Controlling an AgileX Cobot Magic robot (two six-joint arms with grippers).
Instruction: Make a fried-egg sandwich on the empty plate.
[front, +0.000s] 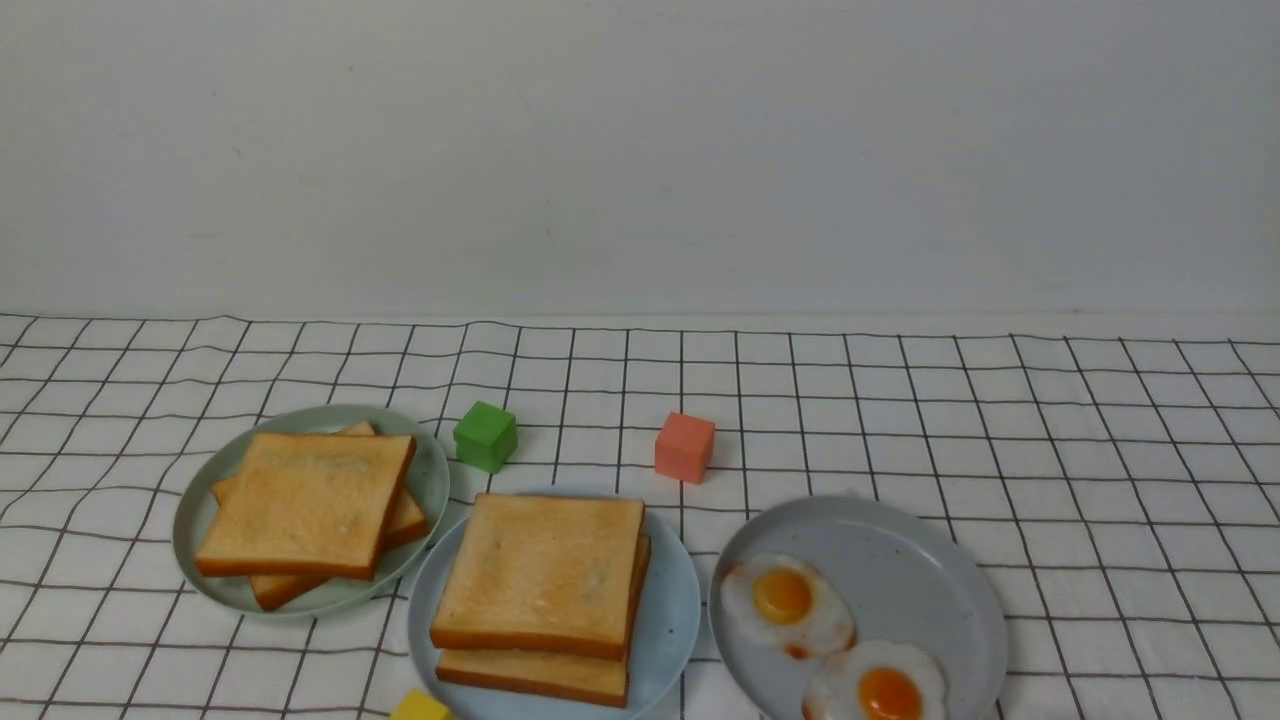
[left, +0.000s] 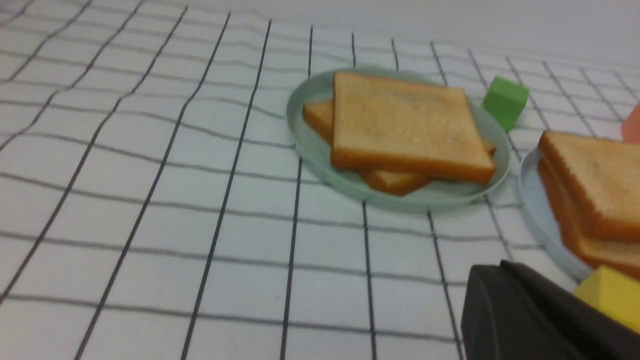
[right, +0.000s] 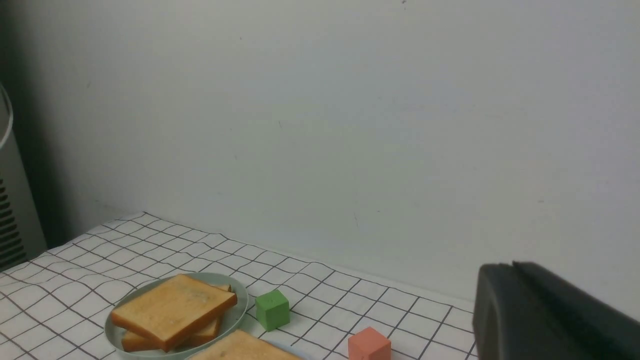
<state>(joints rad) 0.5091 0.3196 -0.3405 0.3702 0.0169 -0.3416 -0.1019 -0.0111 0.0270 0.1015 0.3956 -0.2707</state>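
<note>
Though two toast slices sit stacked for the fried-egg sandwich (front: 540, 590) on the light blue plate (front: 665, 620), the build is not close to finished, as no egg lies between them yet. Two fried eggs (front: 785, 600) lie on the grey plate (front: 900, 570), and two loose slices on the pale green plate (front: 430, 480). Neither arm appears in the front view. The left pincer (left: 540, 320) is closed and holds nothing; the sandwich lies near it on the counter, ahead and apart, with a yellow block (left: 612, 295) between them. The right pincer (right: 550, 315) shows only a dark edge, lifted well clear, its jaws shut; the sandwich lies below and ahead of it.
</note>
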